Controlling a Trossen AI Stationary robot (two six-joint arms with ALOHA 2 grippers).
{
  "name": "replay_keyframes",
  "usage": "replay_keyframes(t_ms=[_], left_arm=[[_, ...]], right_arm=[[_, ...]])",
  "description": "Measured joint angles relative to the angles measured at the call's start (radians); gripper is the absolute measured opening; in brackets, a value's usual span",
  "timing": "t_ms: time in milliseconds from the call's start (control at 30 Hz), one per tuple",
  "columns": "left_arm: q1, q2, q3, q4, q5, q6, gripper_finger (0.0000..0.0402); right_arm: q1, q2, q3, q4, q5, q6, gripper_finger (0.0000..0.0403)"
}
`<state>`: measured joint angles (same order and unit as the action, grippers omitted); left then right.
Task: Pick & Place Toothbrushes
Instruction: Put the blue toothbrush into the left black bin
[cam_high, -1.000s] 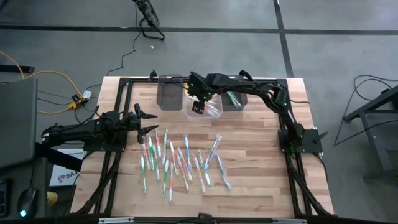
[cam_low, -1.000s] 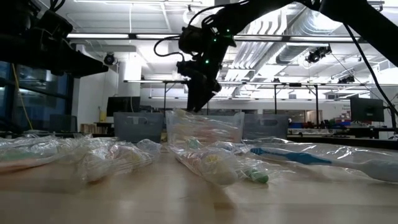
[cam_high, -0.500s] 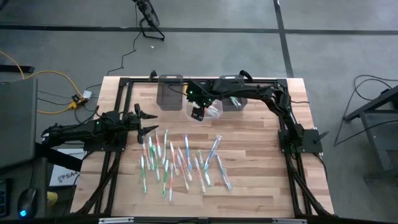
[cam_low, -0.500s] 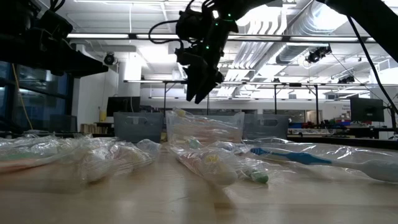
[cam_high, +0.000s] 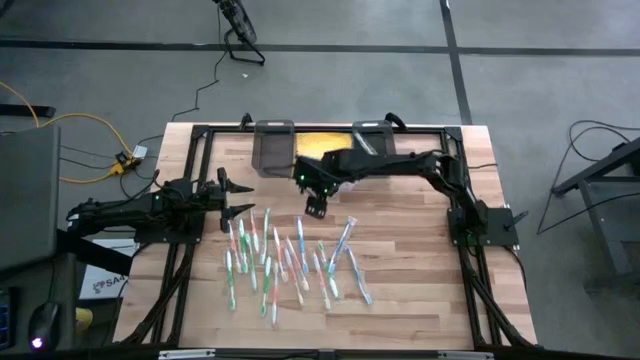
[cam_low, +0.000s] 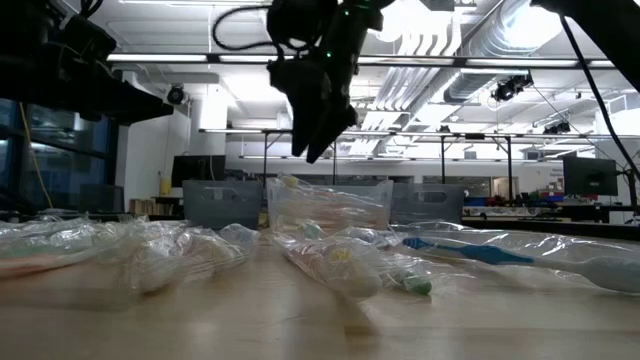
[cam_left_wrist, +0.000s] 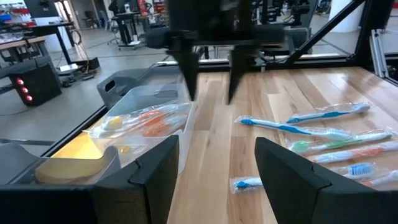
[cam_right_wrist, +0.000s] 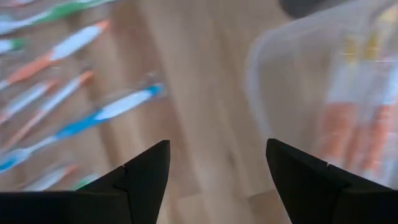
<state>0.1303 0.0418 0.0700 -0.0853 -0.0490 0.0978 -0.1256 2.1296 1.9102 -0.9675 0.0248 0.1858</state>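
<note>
On the wooden surface (cam_high: 420, 250), the toothbrushes (cam_high: 290, 260) lie scattered in clear wrappers, below the bins (cam_high: 275, 145). The right gripper (cam_high: 314, 208), fingers wide and empty, has moved off the bins toward them; the left gripper (cam_high: 240, 196) waits open.

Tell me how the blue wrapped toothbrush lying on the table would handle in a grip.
The blue toothbrush sits in a clear crinkly wrapper, so fingers would probably slip on the film. It looks thin and light, likely to slide when nudged. Its flat-lying handle probably will not roll far.

No readable text, labels or numbers on the tabletop; toothbrush wrappers and bins on the desk show no legible print.
</note>
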Motion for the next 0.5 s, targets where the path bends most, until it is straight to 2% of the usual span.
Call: replay_keyframes(t_ms=[233, 500], left_arm=[[0.0, 0.0, 0.0, 0.0, 0.001, 0.003, 0.0206], [0.0, 0.0, 0.0, 0.0, 0.001, 0.003, 0.0206]], right_arm=[[0.095, 0.0, 0.0, 0.041, 0.05, 0.068, 0.0258], [0.194, 0.0, 0.0, 0.125, 0.051, 0.134, 0.0258]])
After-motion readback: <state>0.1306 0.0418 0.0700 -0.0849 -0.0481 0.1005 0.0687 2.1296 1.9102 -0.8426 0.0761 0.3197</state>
